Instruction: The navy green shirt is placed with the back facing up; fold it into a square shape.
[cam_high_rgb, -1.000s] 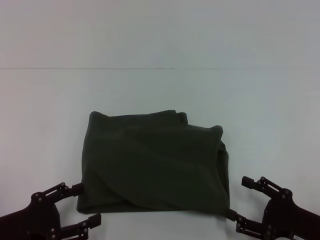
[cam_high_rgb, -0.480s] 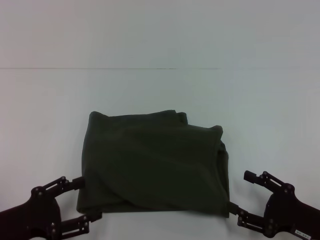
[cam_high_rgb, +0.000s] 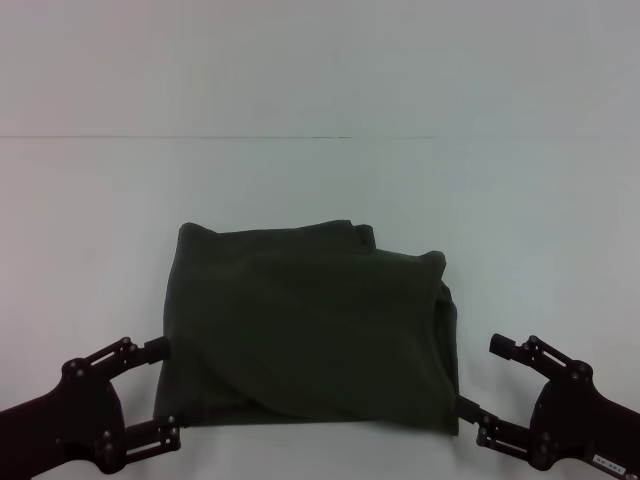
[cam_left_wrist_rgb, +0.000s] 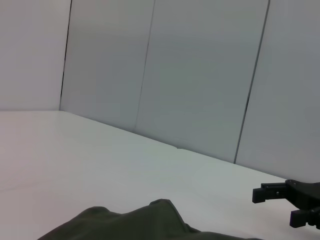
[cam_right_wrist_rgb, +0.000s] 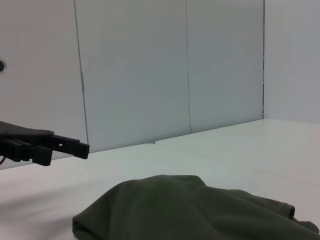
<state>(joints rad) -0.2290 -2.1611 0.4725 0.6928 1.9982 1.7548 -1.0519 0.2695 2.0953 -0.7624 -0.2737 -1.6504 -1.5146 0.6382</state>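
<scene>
Nearest the robot, the left end effector (cam_high_rgb: 160, 392) sits at the near left corner of the navy green shirt (cam_high_rgb: 310, 330), fingers spread apart, gripping nothing. The right end effector (cam_high_rgb: 482, 378) sits at the shirt's near right corner, likewise apart and empty. The shirt lies folded into a rough rectangle on the white counter (cam_high_rgb: 320, 180), which stretches beyond it.

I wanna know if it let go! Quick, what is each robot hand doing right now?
Left gripper: open, holding nothing, at the near left corner of the shirt.
Right gripper: open, holding nothing, at the shirt's near right corner.
</scene>
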